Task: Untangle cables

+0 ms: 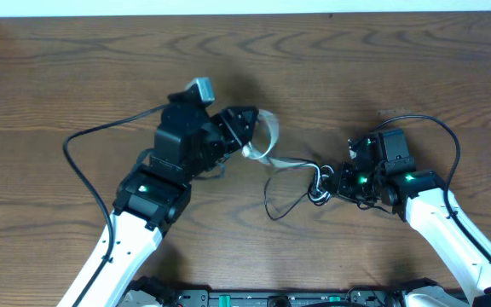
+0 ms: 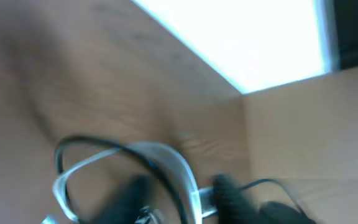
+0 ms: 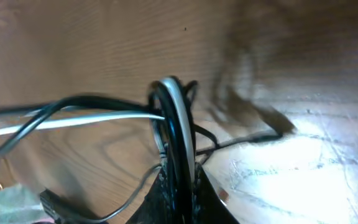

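Note:
A white cable [image 1: 268, 136] loops out from my left gripper [image 1: 247, 150], which is partly open, and runs right along the table to a small tangle [image 1: 317, 186]. A thin black cable [image 1: 273, 201] loops below it. My right gripper [image 1: 335, 182] is shut on the tangle. In the right wrist view the fingers [image 3: 180, 186] pinch a bundle of black and white cords, and the white cable [image 3: 92, 121] and black cable [image 3: 73, 104] stretch away to the left. The left wrist view is blurred and shows the white loop [image 2: 174, 163] crossed by a black cable [image 2: 104, 144].
The thick black arm cables arc over the table at the left [image 1: 82, 147] and right [image 1: 447, 135]. The wooden table [image 1: 75, 68] ends at a white strip [image 1: 228, 7] along the back. A raised board [image 2: 316, 124] stands at the table's side.

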`<state>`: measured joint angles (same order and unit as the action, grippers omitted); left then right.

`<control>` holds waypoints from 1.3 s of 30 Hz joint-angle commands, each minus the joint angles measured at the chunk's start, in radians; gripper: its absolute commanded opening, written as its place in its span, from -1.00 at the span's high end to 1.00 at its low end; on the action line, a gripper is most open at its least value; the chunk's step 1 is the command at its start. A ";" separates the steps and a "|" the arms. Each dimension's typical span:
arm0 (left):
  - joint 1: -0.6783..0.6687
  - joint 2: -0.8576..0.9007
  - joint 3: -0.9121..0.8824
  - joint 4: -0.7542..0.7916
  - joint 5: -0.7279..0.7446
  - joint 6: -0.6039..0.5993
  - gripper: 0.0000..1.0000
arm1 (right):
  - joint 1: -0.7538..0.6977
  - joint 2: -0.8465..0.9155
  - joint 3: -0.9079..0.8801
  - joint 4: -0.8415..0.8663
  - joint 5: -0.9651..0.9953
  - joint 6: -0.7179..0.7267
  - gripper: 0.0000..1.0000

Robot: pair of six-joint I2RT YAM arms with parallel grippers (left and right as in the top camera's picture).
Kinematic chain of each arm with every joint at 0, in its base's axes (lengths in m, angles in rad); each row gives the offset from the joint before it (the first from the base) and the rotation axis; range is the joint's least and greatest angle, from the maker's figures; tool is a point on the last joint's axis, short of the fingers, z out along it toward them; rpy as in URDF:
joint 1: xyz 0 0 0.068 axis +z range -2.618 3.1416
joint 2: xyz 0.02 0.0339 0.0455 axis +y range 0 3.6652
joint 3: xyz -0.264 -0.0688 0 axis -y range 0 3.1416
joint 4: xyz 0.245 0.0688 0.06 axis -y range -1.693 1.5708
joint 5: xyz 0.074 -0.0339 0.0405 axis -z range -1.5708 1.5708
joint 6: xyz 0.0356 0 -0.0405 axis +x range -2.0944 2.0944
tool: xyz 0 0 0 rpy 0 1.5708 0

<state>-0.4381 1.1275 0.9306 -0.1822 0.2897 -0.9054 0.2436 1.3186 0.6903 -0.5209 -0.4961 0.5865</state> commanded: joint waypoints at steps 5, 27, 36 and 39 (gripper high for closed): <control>0.007 0.059 0.003 -0.288 0.017 0.127 -0.21 | 0.007 0.002 0.002 0.118 -0.106 -0.045 0.98; -0.125 0.242 0.003 -0.233 0.294 0.195 -0.20 | 0.007 0.002 0.002 0.533 -0.251 0.208 0.98; -0.206 0.242 0.003 -0.228 0.034 0.584 -0.16 | 0.007 0.002 0.002 0.536 -0.304 0.255 0.98; -0.225 0.242 0.003 -0.228 -0.050 0.718 -0.16 | 0.007 0.002 0.002 0.537 -0.309 0.255 0.98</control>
<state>-0.6464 1.3682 0.9283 -0.4110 0.3653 -0.4377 0.2436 1.3201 0.6853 0.0124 -0.7712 0.8246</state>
